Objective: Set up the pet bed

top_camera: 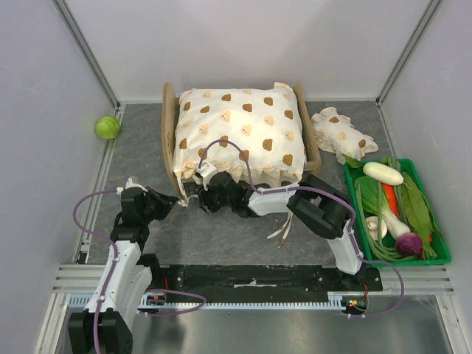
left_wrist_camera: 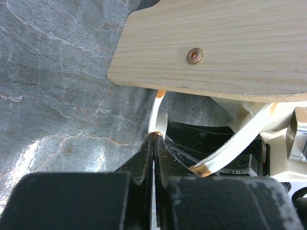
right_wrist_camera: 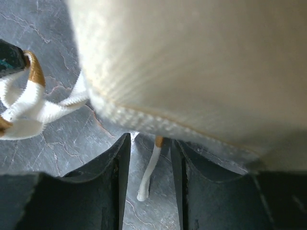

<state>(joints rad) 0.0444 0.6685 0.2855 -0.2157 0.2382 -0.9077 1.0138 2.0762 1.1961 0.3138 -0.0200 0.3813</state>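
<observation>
1. The left gripper (left_wrist_camera: pixel 154 139) is pinching a tie (left_wrist_camera: pixel 156 115) between closed fingers, just under the bed (left_wrist_camera: pixel 216 48) panel.
2. The right gripper (right_wrist_camera: pixel 149 143) is standing half open, gripping nothing, with a second tie (right_wrist_camera: pixel 151 167) hanging loose in the gap below the cushion (right_wrist_camera: pixel 192 57) edge.
3. The bed is sitting just beyond both grippers, with the cushion lying on it.
4. The step, as I am judging it, is fastening the cushion at the bed's near-left corner. Next, the right jaws are needing to close on the second tie and cross it over the held one (thin, likely to slip).
5. Counting: one bed, one cushion, one pillow (top_camera: pixel 339 136) right of the bed, one tray (top_camera: pixel 402 262) farther right, one green ball (top_camera: pixel 107 127) left of it. The ties at this corner are two.
</observation>
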